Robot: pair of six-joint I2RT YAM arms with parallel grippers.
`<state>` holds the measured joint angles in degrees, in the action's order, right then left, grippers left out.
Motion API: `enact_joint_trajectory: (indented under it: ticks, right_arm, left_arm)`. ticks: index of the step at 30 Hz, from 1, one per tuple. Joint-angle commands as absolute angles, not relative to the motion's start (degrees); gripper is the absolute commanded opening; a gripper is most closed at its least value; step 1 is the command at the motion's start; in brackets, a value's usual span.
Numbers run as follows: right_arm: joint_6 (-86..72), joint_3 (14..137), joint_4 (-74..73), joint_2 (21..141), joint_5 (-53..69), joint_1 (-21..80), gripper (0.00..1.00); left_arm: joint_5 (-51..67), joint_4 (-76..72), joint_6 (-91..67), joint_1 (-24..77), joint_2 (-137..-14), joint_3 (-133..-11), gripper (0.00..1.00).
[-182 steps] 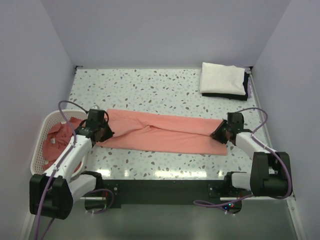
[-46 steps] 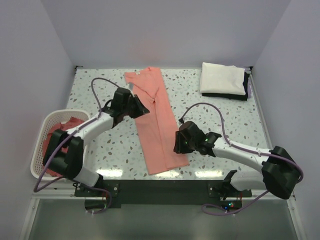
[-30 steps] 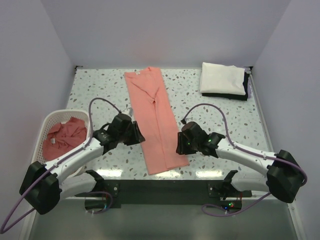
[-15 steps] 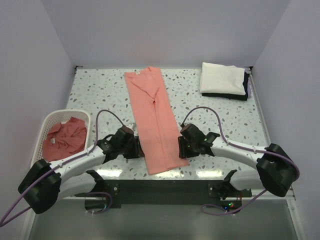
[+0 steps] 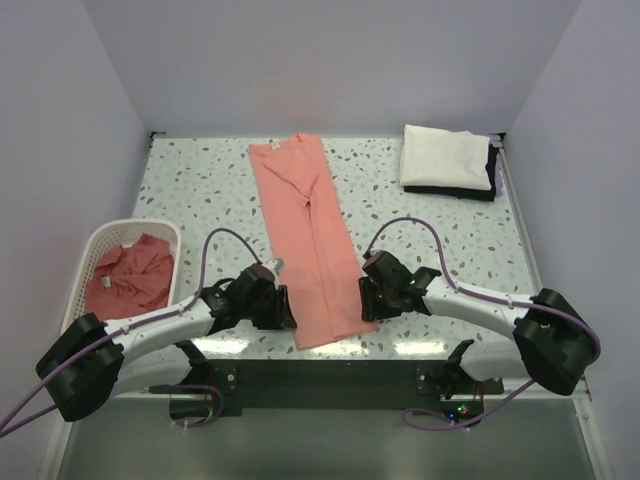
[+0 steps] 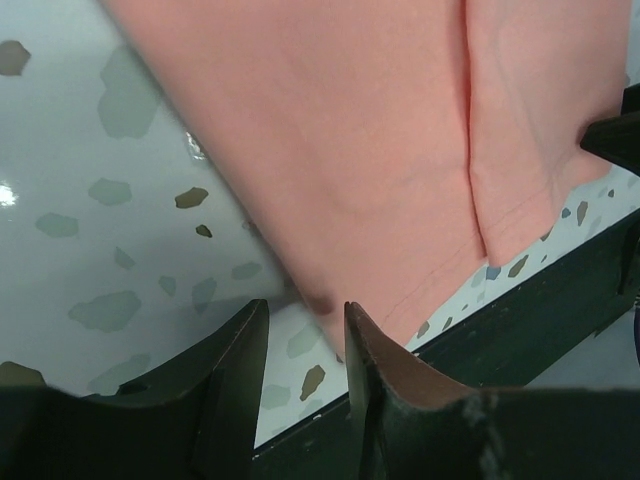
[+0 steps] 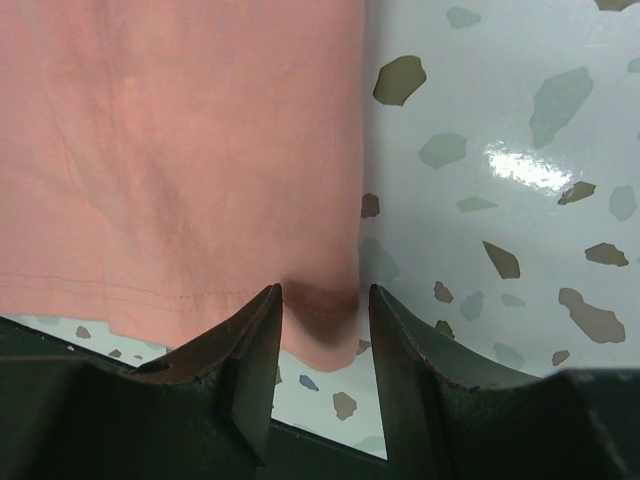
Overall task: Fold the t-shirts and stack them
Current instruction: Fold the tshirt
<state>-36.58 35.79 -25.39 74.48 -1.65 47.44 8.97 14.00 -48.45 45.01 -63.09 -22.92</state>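
Pink shirt lies flat on the bench, folded lengthwise into a long narrow strip. It runs from the far middle to the near edge, slanting a little right. Sleeves look tucked in, so likely next is a crosswise fold, near hem carried to the far end.

Both arms sit low at the two near corners, which fits that. Left tool is at the strip's left near edge, jaws part-way apart, cloth edge just at the gap, nothing pinched. Right tool is at the right near corner, jaws also part-way apart, hem corner lying between the fingers, not clamped. Neither holds anything. Thin cloth lies tight on the bench, so the fingers probably need to get under the hem.

Around: white basket at left holds a second shirt, crumpled, not yet folded. White pile on a dark cloth sits in the far right corner, well apart from the strip. Nothing lies in the fold path. Purple cables loop over both arms near the shirt edges and could drag on the cloth.
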Motion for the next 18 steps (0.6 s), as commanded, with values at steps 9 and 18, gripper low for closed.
enact_joint_trajectory:
  ticks: [9,18]
  right_arm:
    - [-35.2,35.7,-28.5,70.6,-0.6,47.7,0.44]
    - [-35.5,36.7,-29.3,70.8,-1.3,49.5,0.43]
  left_arm:
    - [8.6,12.7,-50.9,48.9,-64.0,-22.9,0.41]
    - [7.8,13.6,-51.4,50.4,-64.9,-23.6,0.39]
